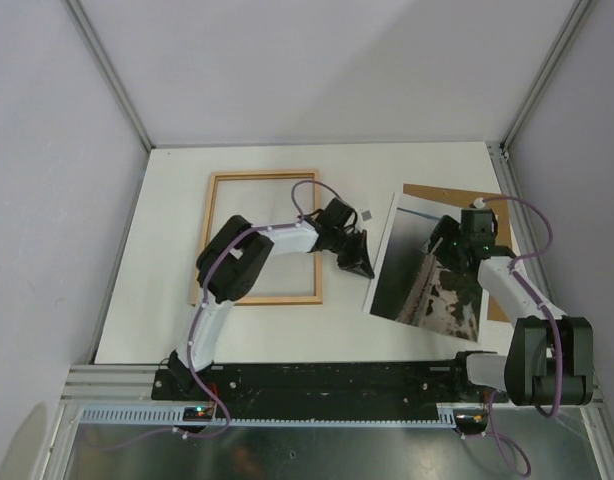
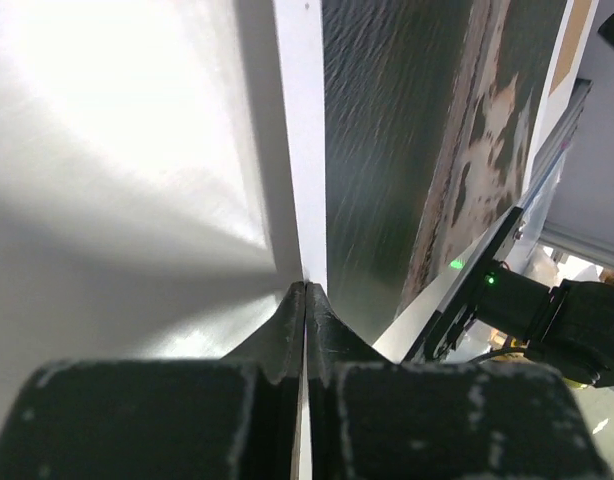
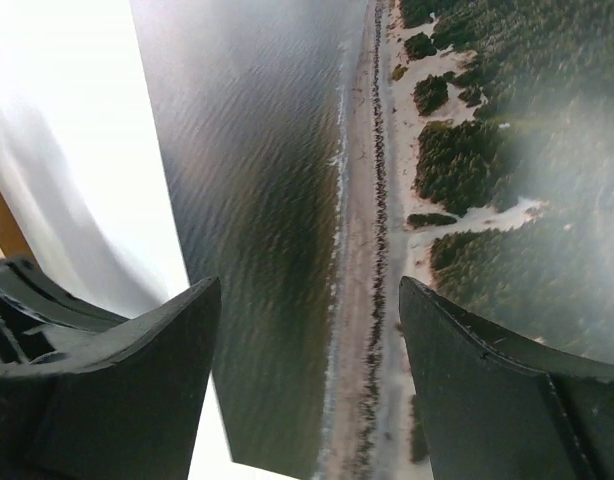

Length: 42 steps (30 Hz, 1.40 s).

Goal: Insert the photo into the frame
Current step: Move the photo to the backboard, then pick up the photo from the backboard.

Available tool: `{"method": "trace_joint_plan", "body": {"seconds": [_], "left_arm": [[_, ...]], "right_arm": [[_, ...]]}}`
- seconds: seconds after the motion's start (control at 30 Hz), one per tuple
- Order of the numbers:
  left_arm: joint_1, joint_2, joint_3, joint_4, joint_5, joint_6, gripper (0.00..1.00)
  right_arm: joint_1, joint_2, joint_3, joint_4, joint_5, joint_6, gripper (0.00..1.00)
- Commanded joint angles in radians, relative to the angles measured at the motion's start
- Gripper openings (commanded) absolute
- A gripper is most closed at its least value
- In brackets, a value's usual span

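**L tool** [image 1: 361, 264]: closed. In the L wrist view both fingers [image 2: 277, 340] meet on the white border strip of the photo [image 2: 387, 150], so the tool grips the photo at its L edge. The dark water area sits immediately R of the tool tips. The pale shoreline band lies further R.

**R tool** [image 1: 467, 240]: open, jaws wide apart. In the R wrist view the fingers [image 3: 137, 370] straddle the photo's water/beach strip [image 3: 287, 200] from above. Tip contact w/ the print: cannot tell.

**Photo** [image 1: 407, 270]: lies R of the L tool and under the R tool, long side running away from the arm bases, slightly skewed. Its far R corner overlaps a brown backing board [image 1: 442, 192], which shows beyond the R tool.

**Frame** [image 1: 262, 176]: flat on the counter [image 1: 287, 340], light wood face up, L of the L tool. The L arm [image 1: 232, 265] crosses over its near L portion and middle. Frame and photo are apart, w/ the L tool between them. The photo is not in the frame.
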Motion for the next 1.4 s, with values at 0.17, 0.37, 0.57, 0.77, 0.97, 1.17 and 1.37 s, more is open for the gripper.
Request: {"method": "trace_joint_plan", "body": {"seconds": [0.17,0.37,0.57,0.77,0.97,1.17,1.37], "left_arm": [[0.105,-0.242,-0.181,0.013,-0.005,0.032,0.0],[0.139,-0.296,-0.237,0.014,0.004,0.043,0.0],[0.14,-0.264,-0.215,0.012,0.004,0.066,0.15],[0.135,-0.178,-0.116,0.009,-0.006,0.109,0.56],[0.142,-0.069,0.037,0.01,0.006,0.203,0.74],[0.158,0.07,0.215,0.001,0.095,0.244,0.79],[0.167,0.176,0.324,-0.012,0.158,0.252,0.8]], "right_arm": [[0.227,0.051,0.065,0.002,0.185,-0.007,0.77],[0.256,0.06,0.068,-0.034,0.238,0.006,0.77],[0.162,0.034,0.028,-0.055,0.245,0.027,0.77],[-0.005,-0.071,-0.06,-0.048,0.213,0.075,0.79],[-0.074,-0.121,-0.117,-0.024,0.195,0.093,0.81],[-0.148,-0.142,-0.168,0.004,0.182,0.12,0.81],[-0.165,-0.176,-0.182,0.0,0.245,0.134,0.82]]}}
